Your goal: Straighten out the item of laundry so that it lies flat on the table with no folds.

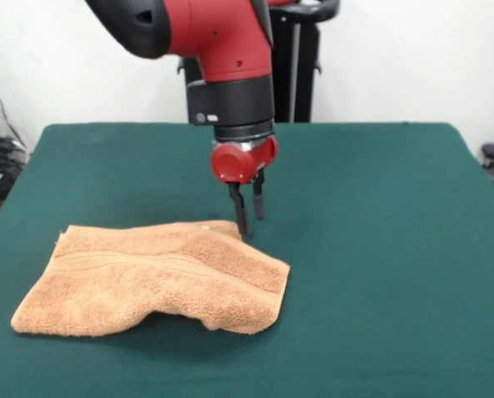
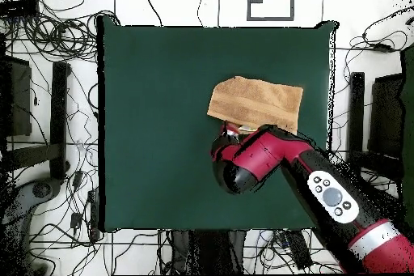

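The orange-tan towel [image 1: 152,278] lies on the green table [image 1: 380,249] at the front left in the front view, folded over on itself, with a woven band stripe across it and a raised hump along its near edge. In the overhead view the towel [image 2: 257,101] lies right of the table's [image 2: 162,127] middle. My gripper [image 1: 248,207] hangs down at a slight tilt at the towel's far right corner. Its two black fingers [image 1: 239,209] are a small gap apart, and one tip meets the towel's edge. In the overhead view the arm [image 2: 259,155] hides the gripper.
The robot's pedestal [image 1: 295,66] stands behind the table's far edge. Cables [image 2: 48,38] and stands lie on the floor around the table.
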Robot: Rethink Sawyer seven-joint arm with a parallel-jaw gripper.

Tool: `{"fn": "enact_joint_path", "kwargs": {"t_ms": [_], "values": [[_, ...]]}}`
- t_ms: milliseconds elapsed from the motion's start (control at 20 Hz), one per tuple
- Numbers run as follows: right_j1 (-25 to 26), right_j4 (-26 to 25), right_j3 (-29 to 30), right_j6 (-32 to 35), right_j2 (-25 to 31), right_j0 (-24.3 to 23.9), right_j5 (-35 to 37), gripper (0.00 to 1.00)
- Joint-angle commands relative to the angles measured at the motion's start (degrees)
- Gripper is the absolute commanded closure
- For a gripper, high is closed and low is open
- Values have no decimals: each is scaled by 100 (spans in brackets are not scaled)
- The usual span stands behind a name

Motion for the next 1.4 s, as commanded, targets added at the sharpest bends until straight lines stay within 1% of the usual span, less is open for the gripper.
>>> {"fn": "enact_joint_path", "kwargs": {"t_ms": [50, 200, 400, 500, 550, 600, 700, 800, 1000, 1200, 1400], "values": [[584, -841, -131, -225, -507, 500, -488, 0], [699, -1041, -219, -6, -692, 623, -627, 0], [998, -1239, -447, 79, -928, 691, -761, 0], [1366, -640, -652, -522, -950, 446, -306, 0], [1572, -248, -780, -874, -937, 315, 58, 0], [1715, 37, -901, -1139, -952, 271, 385, 0], [1888, 313, -1073, -1530, -973, 191, 670, 0], [2015, 308, -1178, -1701, -1007, 136, 563, 0], [2242, 237, -1386, -1803, -1139, 168, 403, 0], [2478, 330, -1638, -2056, -1151, 101, 482, 0], [2436, 380, -1711, -2078, -1206, 214, 603, 0]]}}
